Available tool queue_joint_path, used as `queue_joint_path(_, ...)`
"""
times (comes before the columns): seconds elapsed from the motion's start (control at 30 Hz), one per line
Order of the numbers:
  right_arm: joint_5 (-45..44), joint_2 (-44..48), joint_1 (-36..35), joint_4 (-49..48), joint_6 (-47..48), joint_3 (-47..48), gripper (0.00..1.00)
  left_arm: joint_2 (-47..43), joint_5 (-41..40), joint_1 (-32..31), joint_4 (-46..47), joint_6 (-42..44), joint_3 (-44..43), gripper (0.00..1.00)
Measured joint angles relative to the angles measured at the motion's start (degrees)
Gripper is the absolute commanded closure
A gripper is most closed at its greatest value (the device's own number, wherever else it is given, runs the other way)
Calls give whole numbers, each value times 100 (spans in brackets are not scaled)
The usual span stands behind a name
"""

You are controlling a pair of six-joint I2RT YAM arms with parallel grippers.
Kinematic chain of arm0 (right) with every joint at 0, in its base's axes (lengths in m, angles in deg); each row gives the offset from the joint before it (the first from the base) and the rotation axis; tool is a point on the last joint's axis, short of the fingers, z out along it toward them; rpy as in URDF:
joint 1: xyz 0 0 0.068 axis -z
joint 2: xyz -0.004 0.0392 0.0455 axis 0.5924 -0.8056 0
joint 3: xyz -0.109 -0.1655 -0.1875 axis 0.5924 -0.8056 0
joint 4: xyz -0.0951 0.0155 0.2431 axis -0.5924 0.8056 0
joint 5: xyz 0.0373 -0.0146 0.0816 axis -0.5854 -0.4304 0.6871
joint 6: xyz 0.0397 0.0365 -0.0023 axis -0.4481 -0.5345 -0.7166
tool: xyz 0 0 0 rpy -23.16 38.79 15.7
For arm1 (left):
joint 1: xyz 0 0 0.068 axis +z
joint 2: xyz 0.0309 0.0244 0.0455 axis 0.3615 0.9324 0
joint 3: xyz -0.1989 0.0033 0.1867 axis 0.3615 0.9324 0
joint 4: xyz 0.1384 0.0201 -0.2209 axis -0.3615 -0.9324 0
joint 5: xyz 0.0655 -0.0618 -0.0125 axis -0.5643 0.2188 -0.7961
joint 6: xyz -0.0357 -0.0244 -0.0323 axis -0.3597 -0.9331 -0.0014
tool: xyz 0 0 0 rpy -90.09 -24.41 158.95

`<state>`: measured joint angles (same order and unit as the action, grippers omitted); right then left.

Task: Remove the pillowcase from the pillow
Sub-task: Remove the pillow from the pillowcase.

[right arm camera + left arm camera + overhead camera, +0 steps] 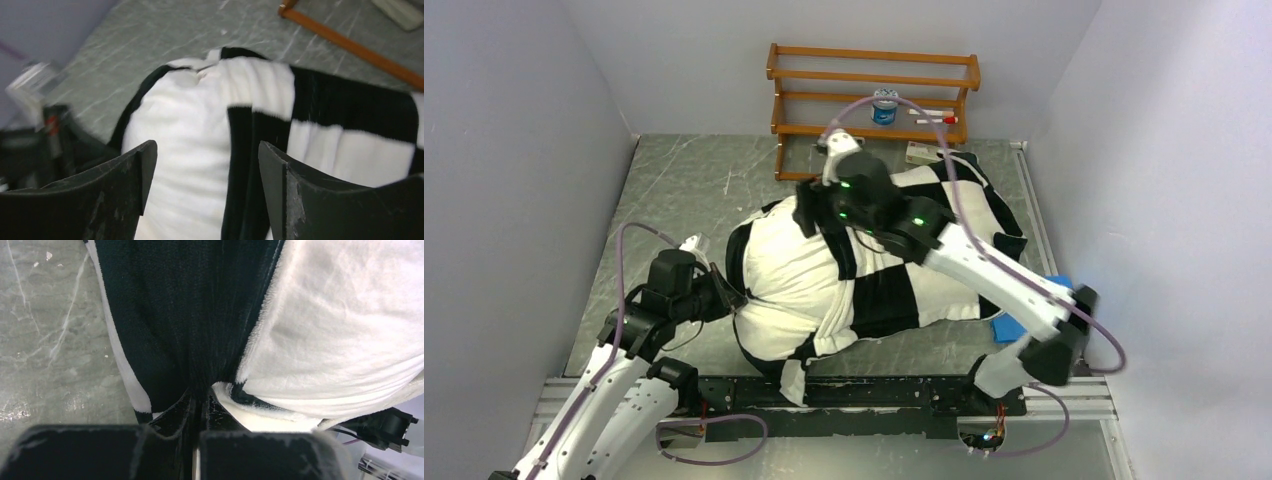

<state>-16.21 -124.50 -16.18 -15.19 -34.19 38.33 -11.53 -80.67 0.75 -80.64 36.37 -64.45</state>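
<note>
The black-and-white checkered pillowcase [894, 290] lies bulging across the middle of the table. The pillow is hidden inside it; I cannot tell whether any white area is bare pillow. My left gripper [727, 293] is shut on the pillowcase's left end, pinching a fold of black fabric [200, 340] between its fingertips [185, 407]. My right gripper [809, 215] is open and empty. It hovers over the far top of the pillowcase, with a white patch [185, 135] and a black stripe [240, 165] between its jaws.
A wooden rack [874, 90] stands at the back with a small blue jar [884, 108] and markers [939, 117]. A white box [921, 152] lies by it. A blue pad [1014, 325] lies at the right, partly under my right arm. Walls close both sides.
</note>
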Motion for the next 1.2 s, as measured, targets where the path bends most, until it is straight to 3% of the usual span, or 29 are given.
queue_joint_path(0.07,-490,-765,-136,63,168,551,23,24,11,2,4,55,-11,95)
queue_joint_path(0.1,-791,-1117,-144,177,210,754,30,42,11,2,-2,85,-28,95)
queue_joint_path(0.2,-1572,-2079,-52,374,341,1172,66,76,-2,2,-96,201,-138,92)
queue_joint_path(0.23,-1676,-2328,33,426,308,1174,80,83,-28,2,-149,247,-199,83)
queue_joint_path(0.3,-1674,-2468,138,367,317,1040,94,105,-146,2,-203,302,-339,58)
queue_joint_path(0.4,-1467,-2098,149,-155,378,374,100,195,-382,2,-409,448,-706,30)
queue_joint_path(0.47,-1252,-1377,57,-721,428,-588,100,339,-706,2,-658,538,-1067,23)
queue_joint_path(0.7,-966,866,-310,-2109,-341,-3252,100,1709,-1134,9,-455,918,-2223,24)
queue_joint_path(0.83,-935,1034,-245,-2651,-951,-3711,100,2457,-409,13,122,1078,-2262,22)
queue_joint_path(1.0,-935,927,-195,-2820,-1462,-3779,100,2487,306,63,627,1283,-2273,18)
queue_joint_path(1.13,-942,890,-190,-2791,-1589,-3746,100,2673,820,63,671,1635,-2518,30)
queue_joint_path(1.2,-973,870,-188,-2697,-1609,-3683,100,2966,986,63,636,1860,-2726,47)
